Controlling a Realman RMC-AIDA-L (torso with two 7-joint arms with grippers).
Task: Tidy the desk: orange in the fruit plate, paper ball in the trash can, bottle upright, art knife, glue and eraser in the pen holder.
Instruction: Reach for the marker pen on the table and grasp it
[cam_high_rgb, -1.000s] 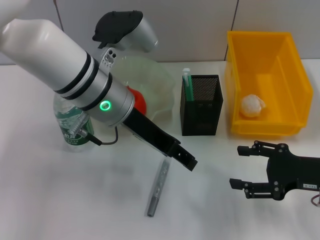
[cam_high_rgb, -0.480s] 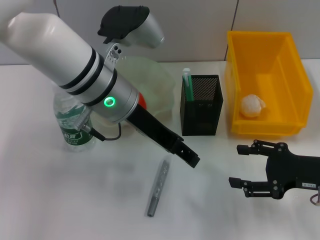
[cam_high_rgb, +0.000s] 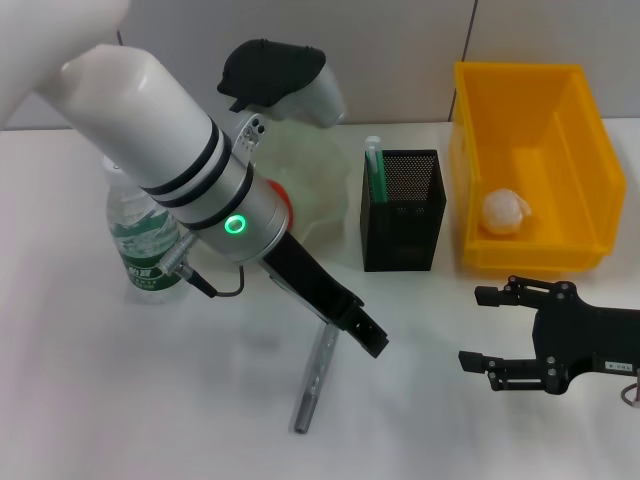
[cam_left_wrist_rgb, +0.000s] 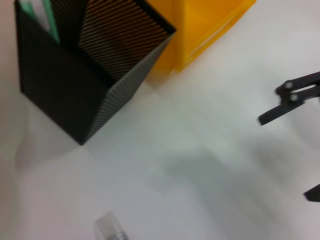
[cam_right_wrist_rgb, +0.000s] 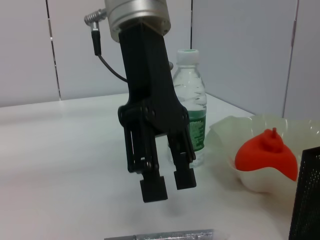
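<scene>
We're on the art knife: it lies flat on the counter, near the pen holder but apart from it. Left gripper hangs just above the knife's upper end, jaws released with a wide gap, holding nothing. For a clean pick we'd turn the wrist so the jaws straddle the shaft crosswise, drop straight down, and close near mid-length so it doesn't pivot. Then tip it upright before lowering into the holder, clear of the glue already standing in the back corner. Right gripper sits parked, released, in front of the trash can. Eraser not visible.
</scene>
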